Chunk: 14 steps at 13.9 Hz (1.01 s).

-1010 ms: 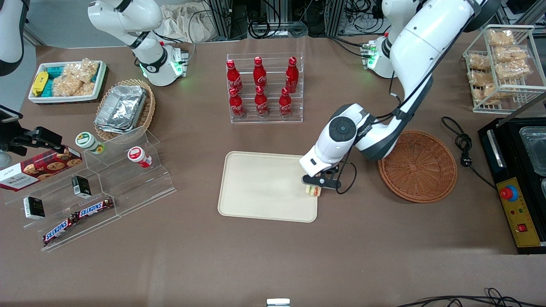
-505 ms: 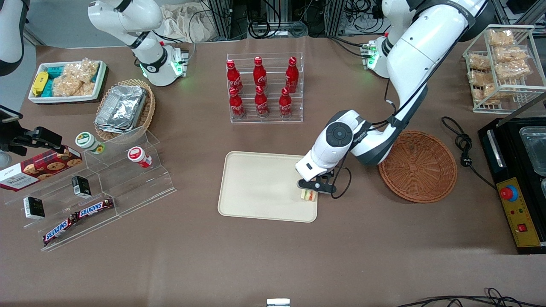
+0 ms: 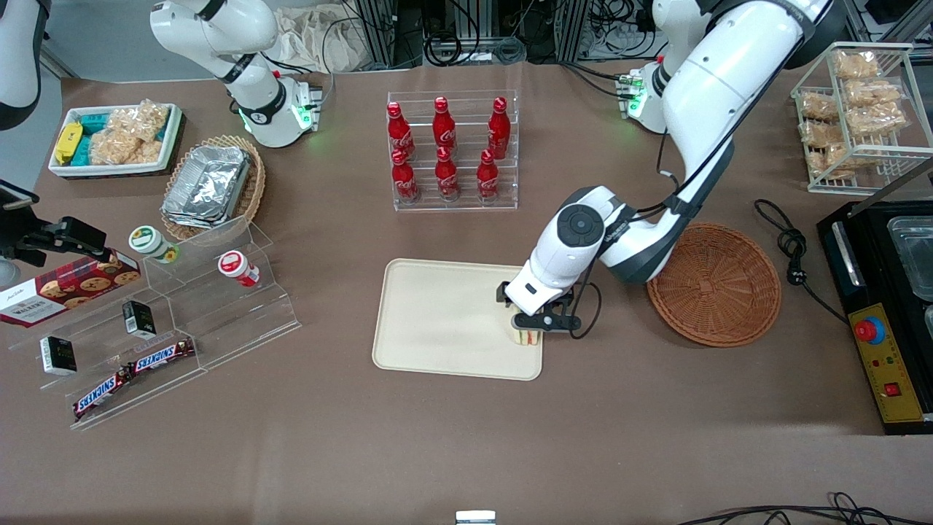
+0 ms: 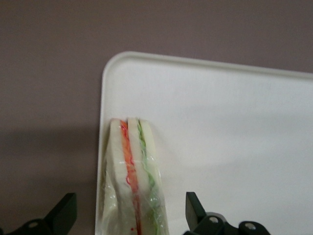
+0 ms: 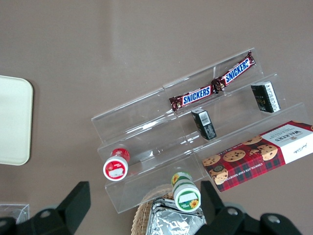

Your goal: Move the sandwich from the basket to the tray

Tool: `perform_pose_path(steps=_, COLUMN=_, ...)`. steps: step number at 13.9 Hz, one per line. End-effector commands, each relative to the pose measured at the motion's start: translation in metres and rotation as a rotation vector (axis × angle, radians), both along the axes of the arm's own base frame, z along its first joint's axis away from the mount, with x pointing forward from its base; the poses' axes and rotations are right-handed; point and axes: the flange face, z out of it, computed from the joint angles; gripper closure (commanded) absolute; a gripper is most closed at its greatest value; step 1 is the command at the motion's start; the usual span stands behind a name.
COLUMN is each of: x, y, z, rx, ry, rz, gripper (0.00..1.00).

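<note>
**Sandwich on tray, gripper spread around it**

Sandwich: triangular wedge of pale bread standing on edge, with orange-red and green filling stripes showing along its upper edge, under a clear, crinkled wrap. It rests on the tray, against the low rim at the end toward the working arm and near the corner closest to the front camera.

Tray: flat, smooth cream-beige plastic, rectangular with rounded corners and a shallow raised rim. It holds only the sandwich.

Gripper: black two-finger type on the white left arm, directly over the sandwich. In the wrist view the fingers stand spread wide, one on each side of the wedge, with clear gaps between the pads and the wrap; nothing is gripped.

Basket: round, shallow, reddish-brown woven wicker with nothing inside, on the brown table toward the working arm's end, apart from the tray.

Bottle rack: clear acrylic, stepped, holding six red cola bottles in two rows, farther from the front camera than the tray.

Tan basket: lighter wicker, holding crumpled foil containers, toward the parked arm's end.

White tray: rectangular, holding wrapped snack packets.

Acrylic steps: clear tiered display with two chocolate bars, small dark boxes, two capped tubs and a cookie box.

Wire rack: white, holding bagged snacks, at the working arm's end.
</note>
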Motion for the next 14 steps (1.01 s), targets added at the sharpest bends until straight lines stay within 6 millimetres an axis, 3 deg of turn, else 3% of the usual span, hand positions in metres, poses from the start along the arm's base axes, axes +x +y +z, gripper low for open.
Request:
perform_pose_path(steps=1, x=0.016, y=0.044, z=0.065, rx=0.035, ry=-0.047, rz=0.103, gripper=0.0)
perform_pose_path(steps=2, x=0.017, y=0.051, z=0.082, rx=0.032, ry=-0.048, rz=0.12, gripper=0.0)
perform_pose_path(steps=5, x=0.02, y=0.105, z=0.138, rx=0.097, ry=-0.002, rz=0.191, gripper=0.0)
perform_pose_path(steps=7, x=0.017, y=0.138, z=0.184, rx=0.103, ry=0.069, rz=0.117, gripper=0.0)
perform_pose_path(steps=10, x=0.03, y=0.221, z=0.243, rx=0.143, ry=0.232, rz=0.044, gripper=0.0)
perform_pose_path(steps=12, x=0.021, y=0.264, z=0.282, rx=0.119, ry=0.226, rz=0.049, gripper=0.0)
perform_pose_path(steps=14, x=-0.003, y=0.306, z=0.315, rx=0.117, ry=0.217, rz=0.029, gripper=0.0)
